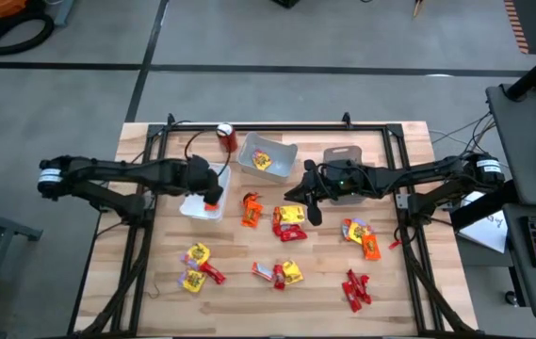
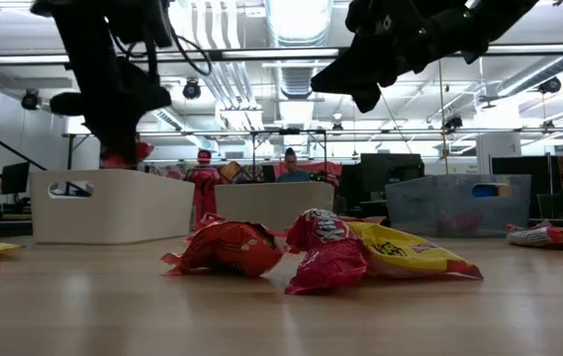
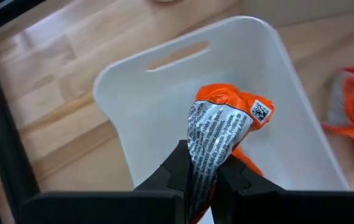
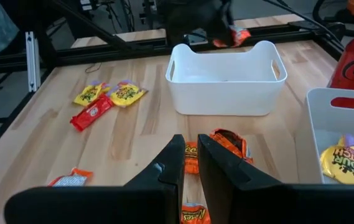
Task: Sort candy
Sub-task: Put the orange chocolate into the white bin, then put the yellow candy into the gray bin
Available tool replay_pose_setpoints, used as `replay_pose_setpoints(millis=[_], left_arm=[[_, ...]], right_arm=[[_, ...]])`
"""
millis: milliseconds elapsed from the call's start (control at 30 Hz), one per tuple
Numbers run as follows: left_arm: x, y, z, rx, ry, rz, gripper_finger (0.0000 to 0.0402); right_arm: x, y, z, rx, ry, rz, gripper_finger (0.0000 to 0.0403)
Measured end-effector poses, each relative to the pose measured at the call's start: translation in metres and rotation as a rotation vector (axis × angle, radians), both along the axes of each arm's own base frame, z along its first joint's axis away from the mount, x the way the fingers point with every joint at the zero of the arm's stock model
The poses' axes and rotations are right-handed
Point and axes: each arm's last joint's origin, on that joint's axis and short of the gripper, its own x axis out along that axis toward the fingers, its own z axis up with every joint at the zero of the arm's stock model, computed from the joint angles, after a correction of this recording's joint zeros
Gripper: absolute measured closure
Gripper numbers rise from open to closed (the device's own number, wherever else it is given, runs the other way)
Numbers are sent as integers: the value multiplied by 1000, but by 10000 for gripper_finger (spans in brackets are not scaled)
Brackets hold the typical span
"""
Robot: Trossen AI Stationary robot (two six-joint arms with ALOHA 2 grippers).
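Three plastic bins stand along the far side of the wooden table (image 1: 249, 282): a white bin (image 1: 203, 200) at left, empty inside as far as shown; a middle white bin (image 1: 268, 156) holding a yellow candy packet (image 1: 261, 161); and a grey translucent bin (image 1: 345, 158) at right, its contents hidden. The left gripper (image 3: 203, 180) hangs over the left bin, fingers clamped on an orange-and-silver candy wrapper (image 3: 223, 127). The right gripper (image 4: 190, 163), fingers together and holding nothing, hovers above orange packets (image 4: 226, 142) mid-table. Red, yellow and orange candy (image 1: 288, 222) lies scattered across the near half. A red soda can (image 1: 226, 137) stands between the two white bins.
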Motion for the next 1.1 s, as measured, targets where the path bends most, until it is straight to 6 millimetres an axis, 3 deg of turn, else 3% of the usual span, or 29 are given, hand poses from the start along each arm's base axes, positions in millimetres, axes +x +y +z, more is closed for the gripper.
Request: replay_pose_setpoints(millis=[333,667,900,1100], left_arm=[[6,13,-15,9,96,54,384],[11,14,-23,21,152,33,323],[12,13,-19,32,164,-30,291],[22,5,1,82,112,-203,287]], right_arm=[[-1,0,-3,21,37,-8,367],[-2,0,-5,52,55,-23,367],[-2,1,-5,103,58,-39,367],[-1,11,-5,175,67,-30,367]])
